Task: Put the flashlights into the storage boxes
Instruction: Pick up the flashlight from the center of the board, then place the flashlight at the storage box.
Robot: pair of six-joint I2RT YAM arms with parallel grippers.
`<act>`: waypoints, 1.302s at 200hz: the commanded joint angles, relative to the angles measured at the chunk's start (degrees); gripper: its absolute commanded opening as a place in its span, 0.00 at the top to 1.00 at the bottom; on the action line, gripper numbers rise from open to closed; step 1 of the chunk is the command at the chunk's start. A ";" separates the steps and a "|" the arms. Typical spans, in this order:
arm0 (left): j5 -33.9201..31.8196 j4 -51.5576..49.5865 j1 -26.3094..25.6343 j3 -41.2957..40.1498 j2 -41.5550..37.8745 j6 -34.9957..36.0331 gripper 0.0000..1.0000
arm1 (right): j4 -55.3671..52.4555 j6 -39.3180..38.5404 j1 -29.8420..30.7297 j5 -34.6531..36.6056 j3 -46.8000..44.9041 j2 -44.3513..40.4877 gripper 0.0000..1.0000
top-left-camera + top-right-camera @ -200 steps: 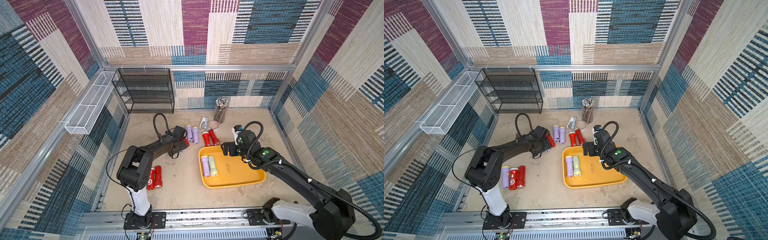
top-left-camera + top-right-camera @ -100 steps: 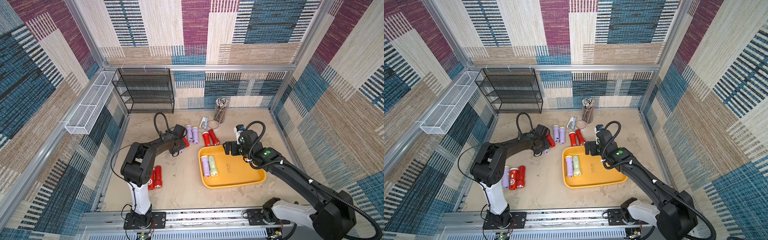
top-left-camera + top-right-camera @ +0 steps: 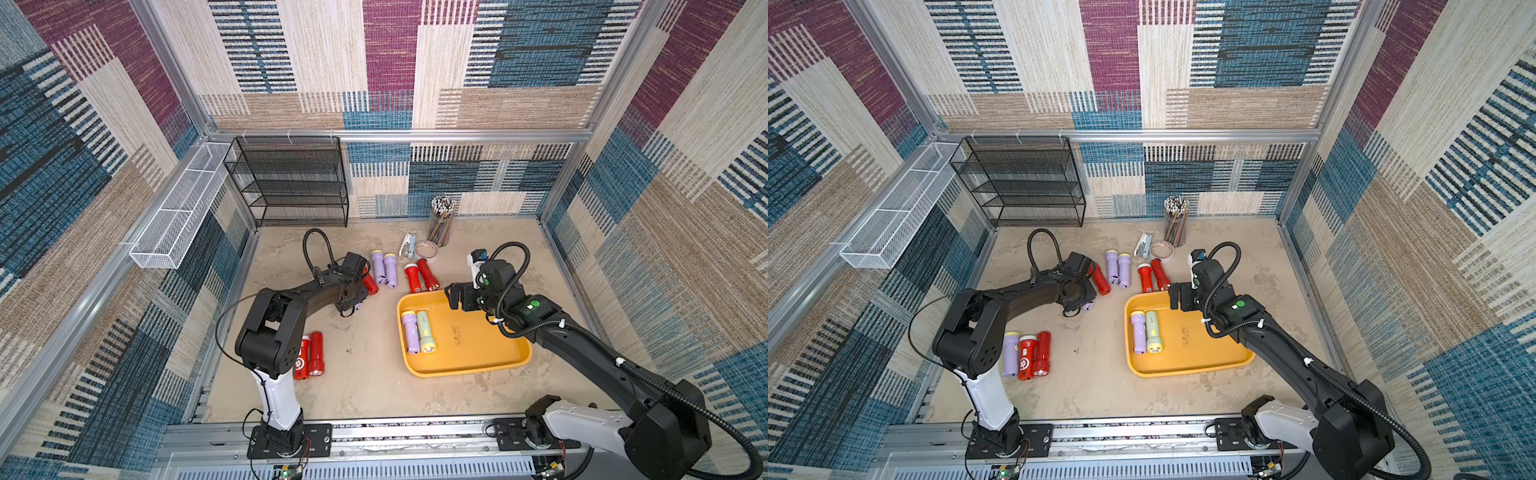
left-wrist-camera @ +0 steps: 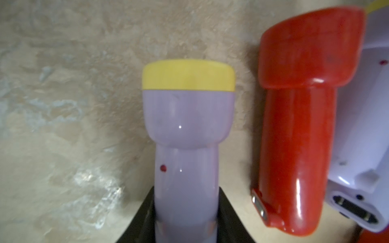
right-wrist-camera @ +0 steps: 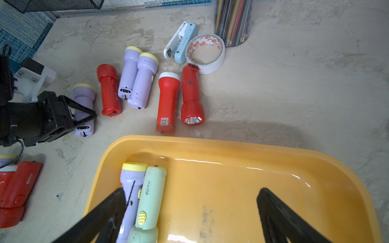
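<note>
**Gripping a lilac flashlight for the carry to the tray**

Left pincer [image 4: 186,195] sits low on the worktop [image 3: 365,390], its jaws pressed to both sides of a lilac flashlight [image 4: 187,117] that lies flat, yellow head away from the wrist. I judge the grasp made and the lift not yet begun. A red flashlight [image 4: 294,136] lies just beside it, so the next move calls for a straight rise before any swing. Then comes a carry across to the yellow-orange tray [image 3: 478,336] and a low release.

Two are already in the tray, a lilac one [image 3: 409,336] and a pale green one [image 3: 424,337], touching at the end nearer the left arm. The right pincer [image 5: 193,210] hangs over that tray, spread wide and empty, and may have to make room.

Outside the tray lie a lilac pair [image 3: 384,270], two red ones [image 3: 420,276] and a trio [image 3: 1027,353] by the left arm's base, so the task looks early.

Writing is sparse:
- One red torch carries a QR sticker [image 5: 164,121].
- The pale green one bears a printed logo [image 5: 149,190], too small to read.
- The tape roll [image 5: 205,53] repeats red marks I cannot make out.
</note>
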 commanded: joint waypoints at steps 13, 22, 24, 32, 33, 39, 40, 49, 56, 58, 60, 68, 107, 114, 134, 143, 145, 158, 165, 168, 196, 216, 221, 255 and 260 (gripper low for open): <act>2.66 -1.66 -0.50 -3.53 -5.13 1.30 0.70 | 2.08 -0.04 -0.01 -0.68 -0.37 -0.50 0.00; 2.85 -2.05 -0.73 -4.28 -6.75 1.40 0.70 | 2.01 0.09 -0.01 -0.95 -0.28 -0.53 0.00; 2.88 -2.02 -0.71 -4.53 -7.11 1.37 0.70 | 1.93 0.10 -0.01 -1.00 -0.21 -0.53 0.00; 2.98 -2.06 -1.15 -5.53 -8.78 1.25 0.70 | 1.73 0.27 0.00 -1.20 -0.05 -0.62 0.00; 2.98 -2.04 -1.14 -5.63 -9.02 1.24 0.70 | 1.73 0.27 -0.01 -1.26 -0.03 -0.67 0.00; 2.94 -2.14 -1.44 -6.23 -10.31 1.24 0.70 | 1.62 0.36 0.07 -1.36 -0.02 -0.93 0.00; 2.96 -2.12 -1.51 -6.38 -10.53 1.19 0.71 | 1.58 0.36 0.03 -1.38 -0.01 -0.99 0.00; 3.00 -2.34 -1.97 -7.44 -12.45 0.91 0.70 | 1.28 0.45 0.02 -1.19 -0.08 -1.49 0.00; 3.19 -2.33 -2.55 -8.16 -13.98 0.58 0.71 | 0.92 0.47 0.02 -1.04 0.08 -1.87 0.00; 3.23 -2.29 -2.66 -8.38 -14.46 0.46 0.70 | 0.80 0.46 0.04 -0.91 0.06 -2.03 0.00; 3.28 -2.35 -2.80 -8.57 -14.79 0.36 0.70 | 0.61 0.45 0.00 -0.79 0.10 -2.10 0.00; 3.42 -2.36 -3.60 -9.33 -16.36 -0.11 0.70 | 0.10 0.37 0.06 -0.12 0.33 -2.51 0.00; 3.36 -1.82 -10.73 -10.64 -21.89 -3.55 0.71 | -2.81 0.14 -0.05 2.44 1.49 -5.54 0.00; 3.04 -1.68 -12.52 -10.42 -22.53 -4.12 0.70 | -3.21 0.31 -0.09 2.63 1.66 -6.07 0.00; 1.69 -1.46 -18.08 -9.37 -23.22 -5.99 0.70 | -4.39 0.69 -0.08 2.78 1.66 -7.45 0.00; 1.34 -1.24 -20.41 -8.76 -23.15 -6.71 0.70 | -4.97 0.83 -0.10 2.85 1.67 -8.06 0.00; 1.32 -1.23 -20.84 -8.62 -23.16 -6.86 0.70 | -5.02 0.88 -0.10 2.83 1.69 -8.17 0.00; 1.09 -0.63 -23.58 -7.83 -22.89 -7.75 0.70 | -5.77 0.99 -0.06 2.82 1.66 -9.10 0.00; 0.73 -0.53 -24.90 -7.46 -22.79 -8.20 0.70 | -6.28 1.09 -0.08 3.03 1.66 -9.70 0.00; 0.51 -0.44 -25.56 -7.31 -22.74 -8.36 0.70 | -6.48 1.15 -0.10 3.19 1.73 -9.90 0.00; -1.71 0.00 -30.63 -5.12 -21.72 -9.46 0.70 | -8.25 1.28 -0.12 3.87 1.82 -12.25 0.00; -2.36 0.51 -33.58 -2.99 -19.44 -9.97 0.69 | -9.55 1.68 -0.10 4.14 1.85 -13.55 0.00; -2.38 0.60 -34.19 -2.48 -18.63 -10.10 0.69 | -9.76 1.84 -0.08 4.08 1.84 -13.78 0.00; -2.10 2.47 -36.64 0.61 -12.67 -10.37 0.69 | -11.38 2.53 -0.11 4.18 1.48 -16.27 0.00; -2.01 2.74 -36.73 1.01 -11.78 -10.36 0.69 | -11.74 2.50 -0.19 4.07 1.42 -16.55 0.00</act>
